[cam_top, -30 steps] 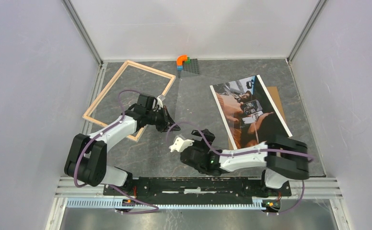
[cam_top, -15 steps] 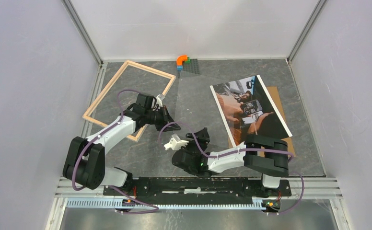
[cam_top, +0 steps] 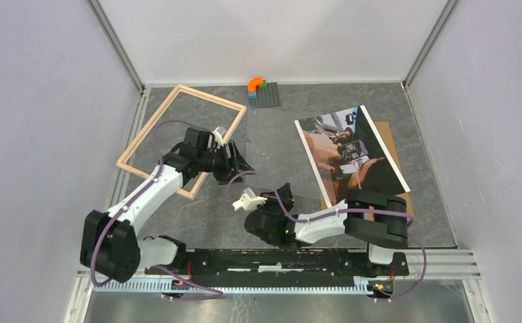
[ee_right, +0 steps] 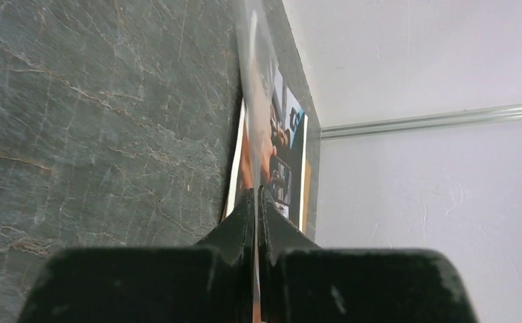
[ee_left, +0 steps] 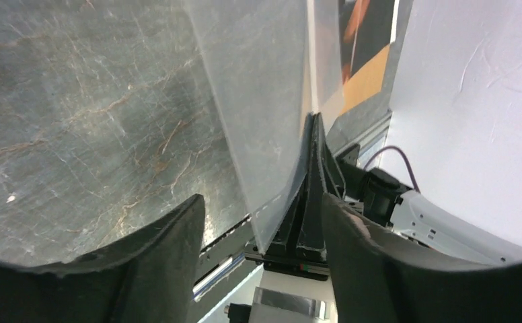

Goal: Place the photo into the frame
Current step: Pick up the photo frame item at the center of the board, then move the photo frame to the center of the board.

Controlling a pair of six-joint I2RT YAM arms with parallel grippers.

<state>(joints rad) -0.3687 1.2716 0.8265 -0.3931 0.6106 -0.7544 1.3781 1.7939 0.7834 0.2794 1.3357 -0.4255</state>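
Note:
The photo (cam_top: 349,153) lies face up at the right of the table, on a brown backing board (cam_top: 394,145). The pale wood frame (cam_top: 210,99) lies flat at the back left. My left gripper (cam_top: 237,165) hovers by the frame's near right corner, and its open fingers (ee_left: 177,235) straddle a clear sheet (ee_left: 258,101) without touching it. My right gripper (ee_right: 255,192) is shut on that sheet's edge. The sheet is held roughly level over the table. In the right wrist view the photo (ee_right: 282,155) shows beyond the fingertips.
A small dark baseplate (cam_top: 265,94) with orange, green and blue bricks sits at the back centre. Grey walls close in the table on three sides. The arms' base rail (cam_top: 278,259) runs along the near edge.
The left gripper let go of the clear sheet and opened. The right gripper rose slightly and shut on the sheet. The left arm shifted slightly back.

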